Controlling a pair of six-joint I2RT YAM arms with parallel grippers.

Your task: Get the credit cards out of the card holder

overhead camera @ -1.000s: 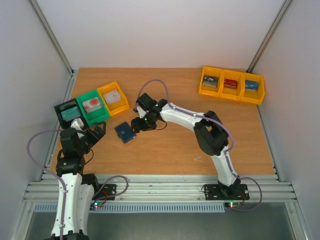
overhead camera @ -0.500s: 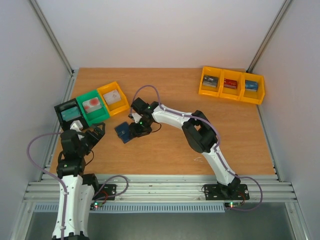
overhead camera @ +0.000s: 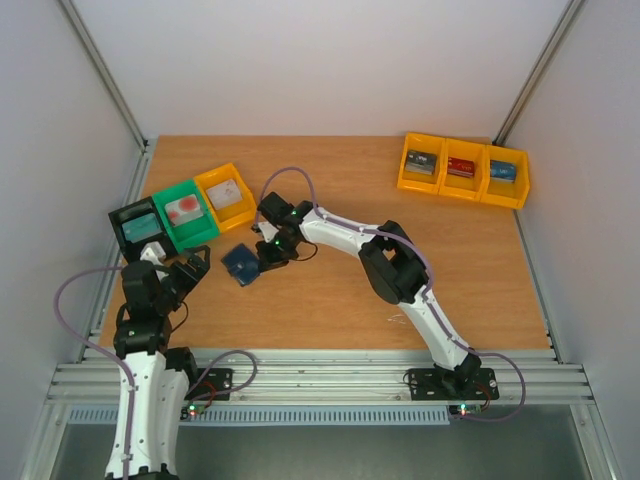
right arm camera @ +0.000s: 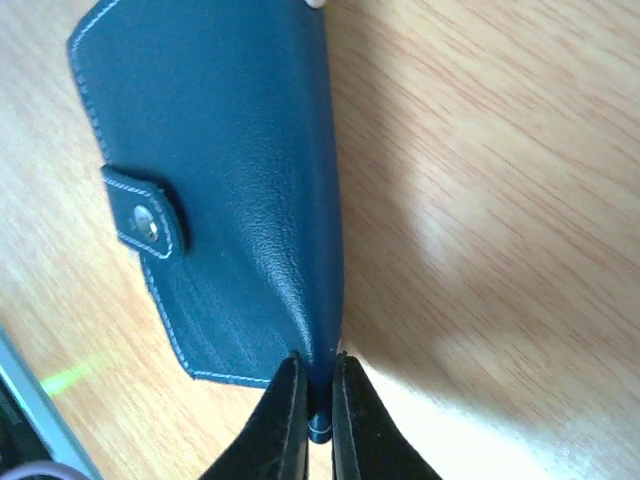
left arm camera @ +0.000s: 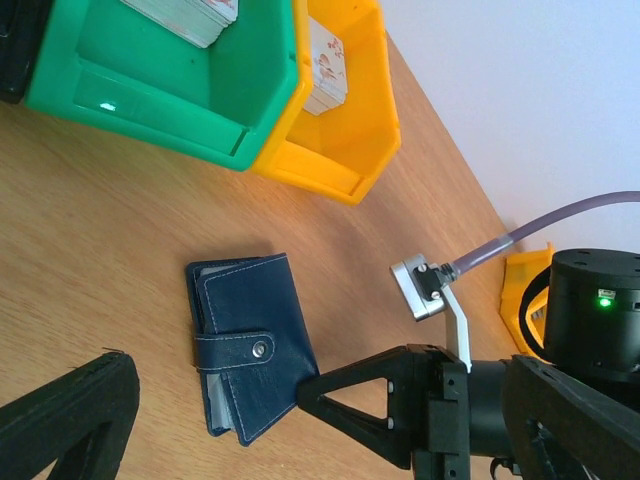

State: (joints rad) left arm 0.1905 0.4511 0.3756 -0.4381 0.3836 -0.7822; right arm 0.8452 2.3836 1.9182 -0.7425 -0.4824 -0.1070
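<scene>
Pinching the folded edge of the card holder (right arm camera: 220, 200) at one corner, the right gripper (right arm camera: 314, 378) has its fingers clamped together on the navy material. The holder lies flat and closed on the table (overhead camera: 330, 310), left of its middle and just in front of the bins by the left edge. To do this step well, I judge the grip should sit shallow on the fold, leaving the snap strap (left arm camera: 235, 350) and the open side free. Any lift or turn should be slow, since a corner hold on soft material may let the holder swing or slip. The left gripper (overhead camera: 188, 266), fingers wide apart and holding nothing, hovers near the left edge and looks well placed to undo the strap. Counted: one card holder; one strap, fastened; no credit cards outside it, though pale edges (left arm camera: 222, 408) between its covers may be theirs; two arms; six bins, namely a black bin (overhead camera: 120, 215), a green bin (overhead camera: 195, 238) and a yellow bin (overhead camera: 240, 222) by the left edge, and three yellow bins (overhead camera: 460, 188) at the far right corner.
</scene>
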